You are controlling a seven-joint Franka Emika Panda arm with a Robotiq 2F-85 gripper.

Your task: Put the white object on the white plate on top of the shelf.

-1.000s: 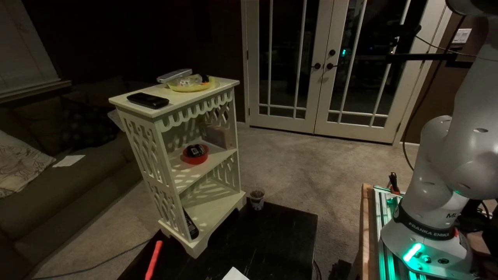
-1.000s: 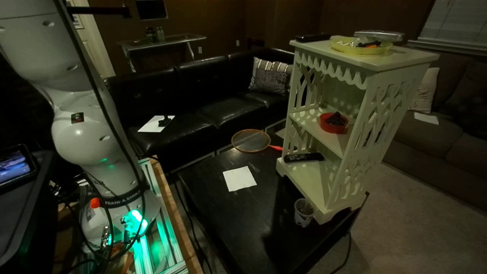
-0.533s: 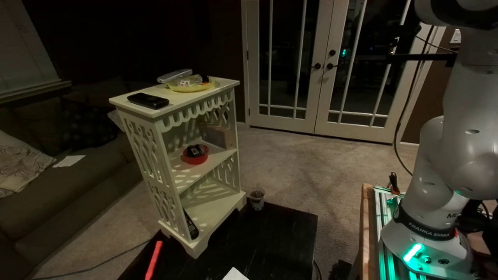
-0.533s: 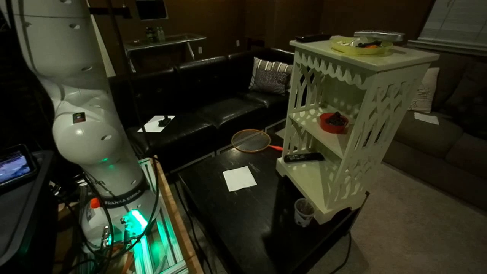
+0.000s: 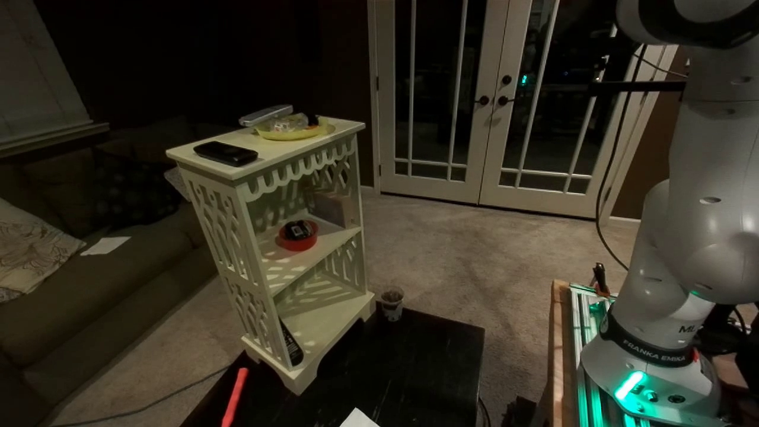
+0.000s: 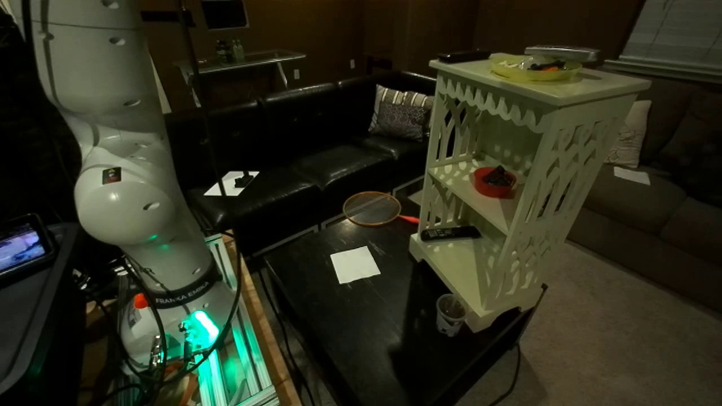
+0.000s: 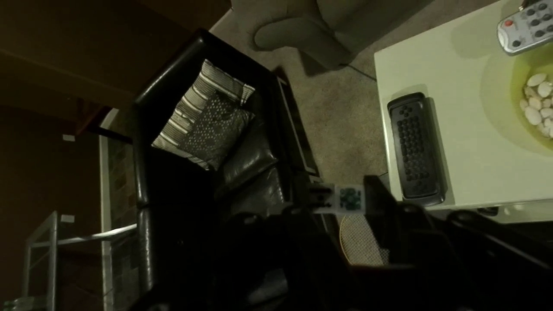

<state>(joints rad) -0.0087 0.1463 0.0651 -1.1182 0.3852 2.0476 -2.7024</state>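
The pincer [image 7: 336, 196] is gripping the white object [image 7: 349, 199], its jaws pressing from left and right and the object filling the gap between them. It is showing as a small pale block with dark marks on its left part and a dark green pattern on its right; blur is hiding finer detail. It is hanging in the air, to the left of the shelf [image 7: 466, 155] in the wrist view and apart from the plate [image 6: 530, 75].

It is looking light and stiff, probably hard and hardly fragile, so a firm squeeze should be doing no harm. Its faces are seeming smooth, perhaps slippery; the flat opposite sides, where the jaws are pressing, are likely offering the best hold.

Nearest on the right, a black keypad remote [image 7: 414, 147] is lying along the left edge of the shelf top. Farther right the plate, looking more yellow than white, is bearing rounded white pieces [image 7: 532, 115]; a hard block may be bouncing off these, so a low release is seeming wise. A grey remote [image 7: 525, 30] is lying at the plate's far side; whether it is touching the rim is not showing clearly. In both exterior views the arm [image 5: 705, 243] is standing well apart from the shelf, the pincer out of frame.
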